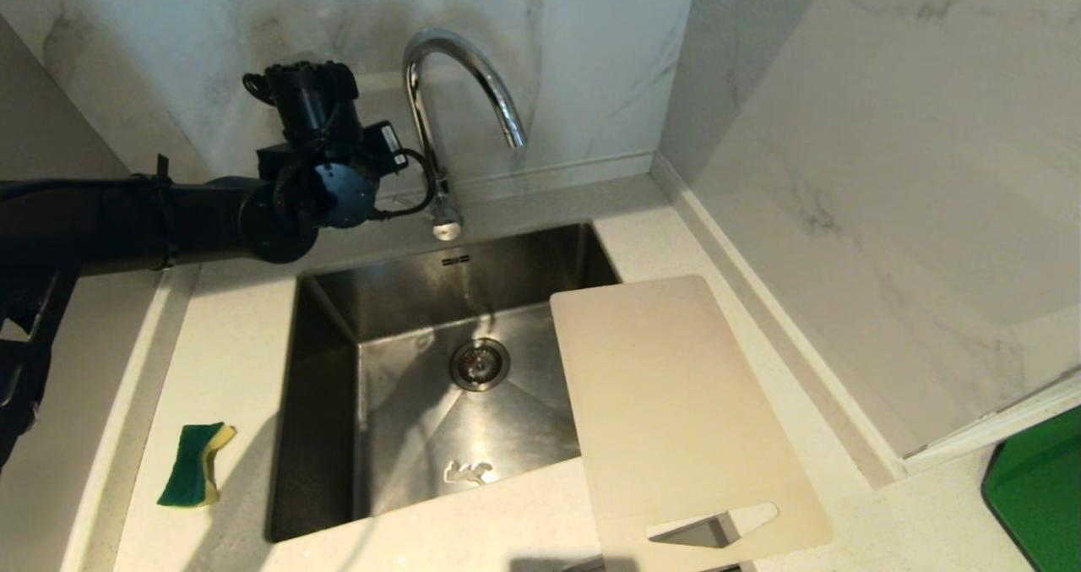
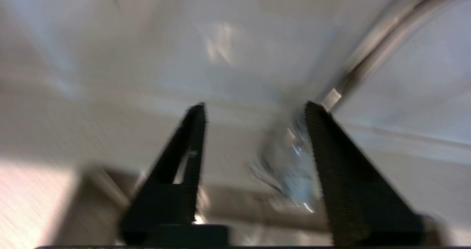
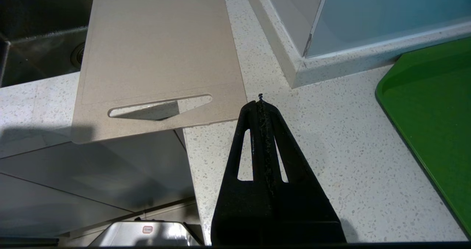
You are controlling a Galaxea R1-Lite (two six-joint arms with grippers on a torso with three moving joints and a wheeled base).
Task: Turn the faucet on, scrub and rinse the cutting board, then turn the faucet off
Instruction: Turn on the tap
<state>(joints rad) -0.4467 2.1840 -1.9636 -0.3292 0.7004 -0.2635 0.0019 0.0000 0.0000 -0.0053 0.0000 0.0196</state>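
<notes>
The chrome faucet (image 1: 460, 65) arches over the back edge of the sink, and no water shows at its spout. My left arm reaches in from the left, its wrist (image 1: 325, 175) close beside the faucet's base. In the left wrist view my left gripper (image 2: 254, 105) is open, and the blurred faucet base (image 2: 294, 160) stands between the fingers, near one of them. The beige cutting board (image 1: 676, 403) lies flat on the counter right of the sink, overhanging the basin and the front edge. My right gripper (image 3: 260, 100) is shut and empty above the counter by the cutting board's (image 3: 158, 46) slotted end.
A green and yellow sponge (image 1: 194, 464) lies on the counter left of the steel sink (image 1: 321, 403). A green tray (image 1: 1043, 496) sits at the far right, and a marble wall corner juts out behind it. The drain (image 1: 479, 363) is in the basin's middle.
</notes>
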